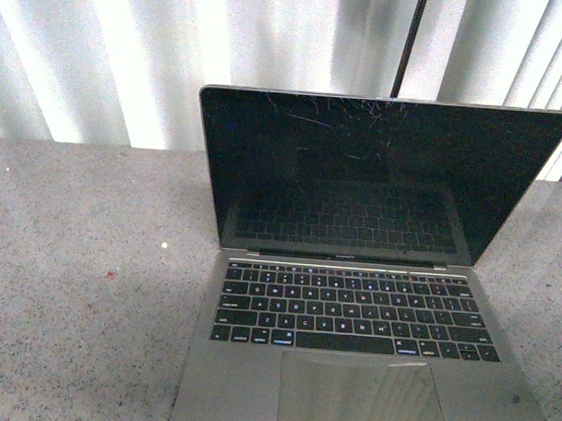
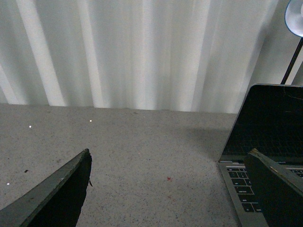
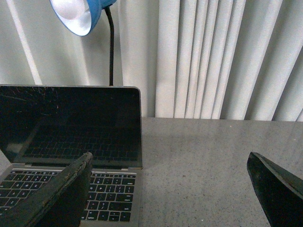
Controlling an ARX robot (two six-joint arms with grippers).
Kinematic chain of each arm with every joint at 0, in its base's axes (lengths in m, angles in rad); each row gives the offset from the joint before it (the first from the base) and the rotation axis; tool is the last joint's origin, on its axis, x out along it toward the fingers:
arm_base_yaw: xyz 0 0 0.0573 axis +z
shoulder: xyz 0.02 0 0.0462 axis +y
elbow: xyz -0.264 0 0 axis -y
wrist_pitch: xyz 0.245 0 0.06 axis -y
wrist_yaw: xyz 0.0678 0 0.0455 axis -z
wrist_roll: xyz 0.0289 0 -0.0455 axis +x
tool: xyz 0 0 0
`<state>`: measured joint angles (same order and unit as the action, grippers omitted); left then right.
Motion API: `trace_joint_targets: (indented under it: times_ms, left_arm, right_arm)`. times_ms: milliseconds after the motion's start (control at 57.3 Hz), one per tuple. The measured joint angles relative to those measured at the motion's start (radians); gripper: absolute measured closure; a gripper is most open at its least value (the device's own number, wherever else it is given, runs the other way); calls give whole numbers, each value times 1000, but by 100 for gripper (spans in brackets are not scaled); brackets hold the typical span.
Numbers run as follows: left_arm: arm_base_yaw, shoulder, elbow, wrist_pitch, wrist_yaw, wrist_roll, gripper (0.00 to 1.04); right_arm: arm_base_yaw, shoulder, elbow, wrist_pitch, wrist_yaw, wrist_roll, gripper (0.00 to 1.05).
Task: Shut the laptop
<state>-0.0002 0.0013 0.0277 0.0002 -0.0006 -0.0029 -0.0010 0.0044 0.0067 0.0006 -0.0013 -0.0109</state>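
The laptop stands open on the grey speckled table, its scratched black screen upright and dark, black keys and large trackpad facing me. Neither gripper shows in the front view. In the left wrist view my left gripper is open and empty over bare table, with the laptop beside one finger. In the right wrist view my right gripper is open and empty, one finger over the laptop's keyboard corner, the other over bare table.
A blue desk lamp on a black stem stands behind the laptop. White pleated curtains hang along the table's far edge. The grey speckled table stretches left of the laptop.
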Motion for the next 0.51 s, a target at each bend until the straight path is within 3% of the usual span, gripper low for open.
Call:
trace_joint_targets:
  times_ms: [506]
  left_arm:
    - [0, 0, 0, 0, 0, 0, 7]
  right_arm:
    - [0, 0, 0, 0, 0, 0, 7]
